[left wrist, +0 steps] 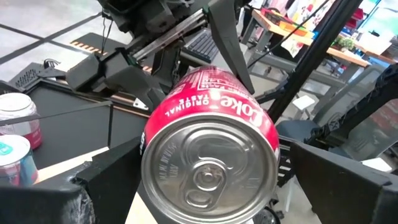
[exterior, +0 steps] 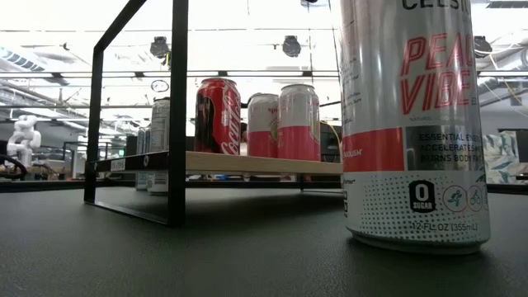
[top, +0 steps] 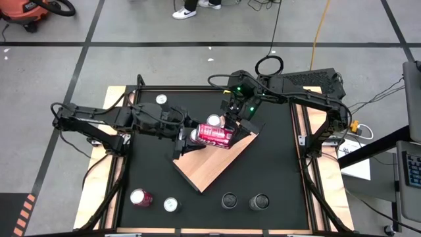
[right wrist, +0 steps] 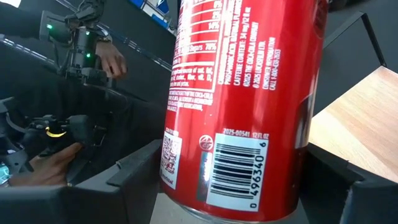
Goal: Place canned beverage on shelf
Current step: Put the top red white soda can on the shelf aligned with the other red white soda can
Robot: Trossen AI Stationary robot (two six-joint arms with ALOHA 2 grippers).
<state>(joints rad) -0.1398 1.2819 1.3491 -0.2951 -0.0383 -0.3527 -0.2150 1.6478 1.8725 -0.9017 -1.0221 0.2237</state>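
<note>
The red cola can (top: 215,135) was over the upper corner of the shelf (top: 214,168), the light wooden board set cornerwise in the middle of the black bench (top: 276,164). From above its long side showed, pointing from one arm to the other, and the high view did not show whether it touched the board.

The right end effector (top: 238,125) reached in from the far right of the bench and was clamped on the can, one finger on each side of it. In the right wrist view the barcode end of the can filled the gap between those fingers, with the board's pale wood just beside it.

The left end effector (top: 189,136) came in from the left and met the can at its other end. Its fingers stood spread wide apart, one on each side of the can's lid without gripping it; the left wrist view looked straight at the pull-tab.

Two pink cans (exterior: 280,122) stood upright on the shelf near the held can. On the bench were a silver-topped can (top: 161,99) at the far left, a red can (top: 140,197) and a silver can (top: 171,205) at the near left, and two dark cans (top: 244,201) at the near right. A tall white can (exterior: 412,124) loomed close to the low camera
</note>
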